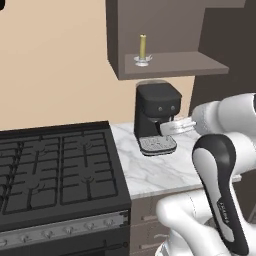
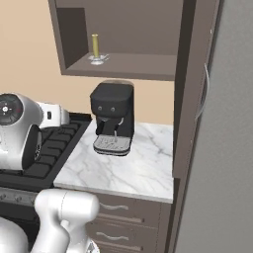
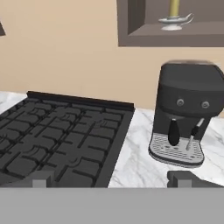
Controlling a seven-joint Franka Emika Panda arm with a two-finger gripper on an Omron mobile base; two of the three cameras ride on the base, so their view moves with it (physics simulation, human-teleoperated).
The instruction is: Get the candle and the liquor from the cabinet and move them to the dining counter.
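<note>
The candle [image 1: 143, 48] stands upright on the open cabinet [image 1: 165, 65] shelf, well above and beyond the jaws, which are spread wide and empty over the counter [image 3: 135, 162].

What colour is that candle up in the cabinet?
Pale yellow candle, clearest in the right base view.

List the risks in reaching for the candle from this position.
1. The candle stands slim and upright in a small dish holder on the cabinet shelf, so a nudge from the open fingers could tip it.
2. The coffee machine sits right below the shelf, in the way of an arm rising from counter height.
3. The tall cabinet narrows room on the right.
</note>
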